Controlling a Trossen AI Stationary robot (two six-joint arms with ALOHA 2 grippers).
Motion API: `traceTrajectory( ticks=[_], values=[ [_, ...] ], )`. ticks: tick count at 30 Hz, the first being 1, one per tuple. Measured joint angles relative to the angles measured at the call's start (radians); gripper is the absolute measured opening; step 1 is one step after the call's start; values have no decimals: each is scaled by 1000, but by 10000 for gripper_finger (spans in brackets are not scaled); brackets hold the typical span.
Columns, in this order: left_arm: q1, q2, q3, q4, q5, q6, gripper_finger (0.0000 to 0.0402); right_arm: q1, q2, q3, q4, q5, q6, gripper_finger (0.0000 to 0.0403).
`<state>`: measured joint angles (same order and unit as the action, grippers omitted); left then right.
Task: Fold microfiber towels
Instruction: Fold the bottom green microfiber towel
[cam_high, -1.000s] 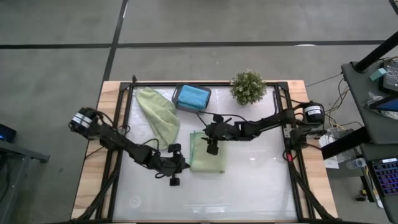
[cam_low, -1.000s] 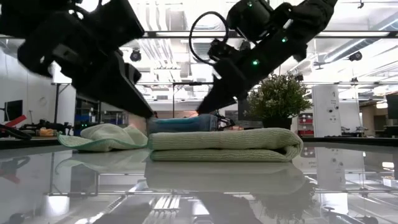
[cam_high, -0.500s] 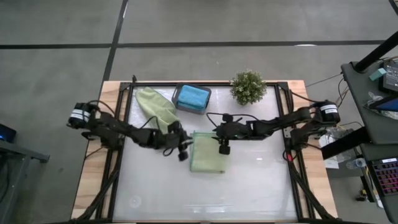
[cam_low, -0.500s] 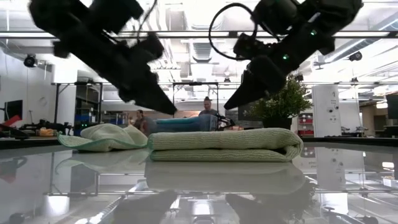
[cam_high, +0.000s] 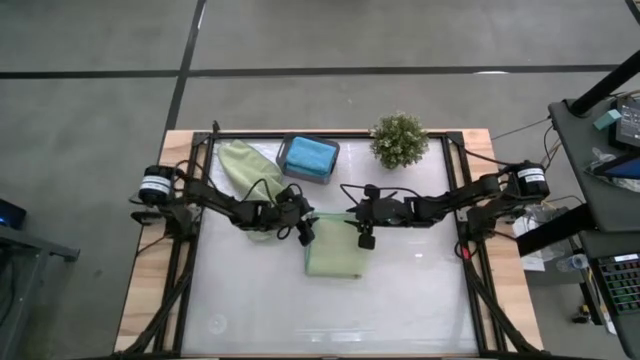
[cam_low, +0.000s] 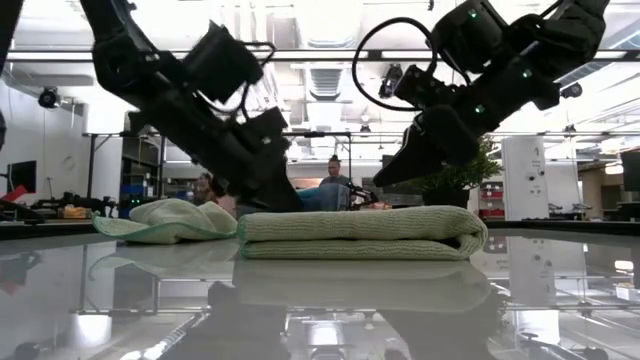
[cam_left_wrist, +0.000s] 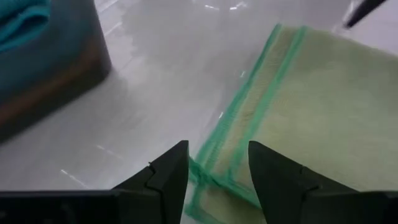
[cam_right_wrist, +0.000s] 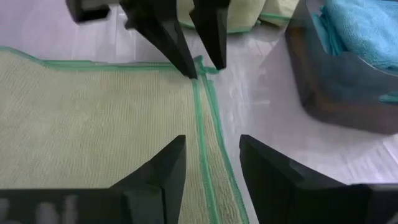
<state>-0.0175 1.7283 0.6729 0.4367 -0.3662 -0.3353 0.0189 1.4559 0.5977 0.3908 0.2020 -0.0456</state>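
Closing on the folded sage towel (cam_high: 334, 246) at centre frame, we see the left claw (cam_high: 303, 228) at its upper-left corner and the right claw (cam_high: 364, 236) at its upper-right edge, both spread and holding nothing. We judge that a shallow pinch could catch only the top layer, peeling the fold apart; the glossy worktop (cam_high: 400, 300) would let the soft, ribbed cloth slide. A second sage towel (cam_high: 250, 170) lies crumpled upper left beside the dark tray (cam_high: 287, 158) holding a teal towel (cam_high: 311, 155).

Overhead, table-level, two wrist close-ups
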Motion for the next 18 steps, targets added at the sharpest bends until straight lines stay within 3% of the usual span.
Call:
traceTrajectory(
  ticks=[11, 14, 18],
  values=[
    [17, 39, -4, 19, 0, -72, 146, 0, 1, -15, 42, 0, 7, 139],
    [16, 35, -4, 19, 13, -65, 119, 0, 1, -16, 43, 0, 8, 139],
    [16, 34, -4, 18, 59, -19, 56, 0, 1, -17, 43, 0, 8, 139]
  ],
)
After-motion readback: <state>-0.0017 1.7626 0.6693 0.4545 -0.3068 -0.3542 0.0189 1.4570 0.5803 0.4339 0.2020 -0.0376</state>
